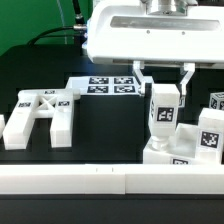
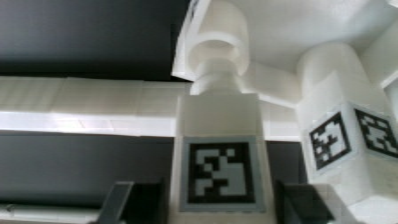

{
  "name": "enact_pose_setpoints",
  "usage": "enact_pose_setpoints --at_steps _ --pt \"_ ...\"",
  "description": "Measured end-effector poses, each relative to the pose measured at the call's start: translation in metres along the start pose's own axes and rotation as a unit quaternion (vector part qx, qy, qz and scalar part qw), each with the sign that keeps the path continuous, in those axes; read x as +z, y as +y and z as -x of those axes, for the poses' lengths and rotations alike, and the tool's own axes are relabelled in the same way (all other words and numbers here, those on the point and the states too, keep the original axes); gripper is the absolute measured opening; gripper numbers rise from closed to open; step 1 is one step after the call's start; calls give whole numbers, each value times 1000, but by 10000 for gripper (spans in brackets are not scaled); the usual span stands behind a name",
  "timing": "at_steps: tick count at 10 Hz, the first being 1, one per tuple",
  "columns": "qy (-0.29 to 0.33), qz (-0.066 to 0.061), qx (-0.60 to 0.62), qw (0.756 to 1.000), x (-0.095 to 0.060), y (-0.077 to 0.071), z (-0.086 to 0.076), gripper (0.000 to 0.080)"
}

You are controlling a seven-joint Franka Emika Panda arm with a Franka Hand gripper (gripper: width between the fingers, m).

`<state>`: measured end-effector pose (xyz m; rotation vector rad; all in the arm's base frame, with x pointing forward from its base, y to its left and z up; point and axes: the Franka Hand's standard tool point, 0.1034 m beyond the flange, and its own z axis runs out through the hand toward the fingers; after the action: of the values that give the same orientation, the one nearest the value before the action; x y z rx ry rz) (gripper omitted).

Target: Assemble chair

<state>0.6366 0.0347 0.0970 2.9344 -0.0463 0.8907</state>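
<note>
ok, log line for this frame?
gripper closed on upright bar | bar standing on block | cross-braced plate lying apart

Your exterior view sits low at the near edge of the table (image 1: 110,130). It looks almost level across a white rail (image 1: 70,181) toward the upright post (image 1: 163,112), which stands close to the camera, on the exterior view's right. Behind the post you see the marker board (image 1: 106,86). Well away from the post, on the exterior view's left, lies the cross-braced plate (image 1: 40,114).

Your wrist view looks along the post (image 2: 221,150) from between the jaws, so near that the post fills much of the picture.

Both views share the post and the tagged block (image 1: 211,128) (image 2: 349,112) just beside it.
</note>
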Motion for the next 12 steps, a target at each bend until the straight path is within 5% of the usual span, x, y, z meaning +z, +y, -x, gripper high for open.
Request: enact_pose_setpoints --at_steps 12 --pt "-2 4 -14 1000 5 2 8 290"
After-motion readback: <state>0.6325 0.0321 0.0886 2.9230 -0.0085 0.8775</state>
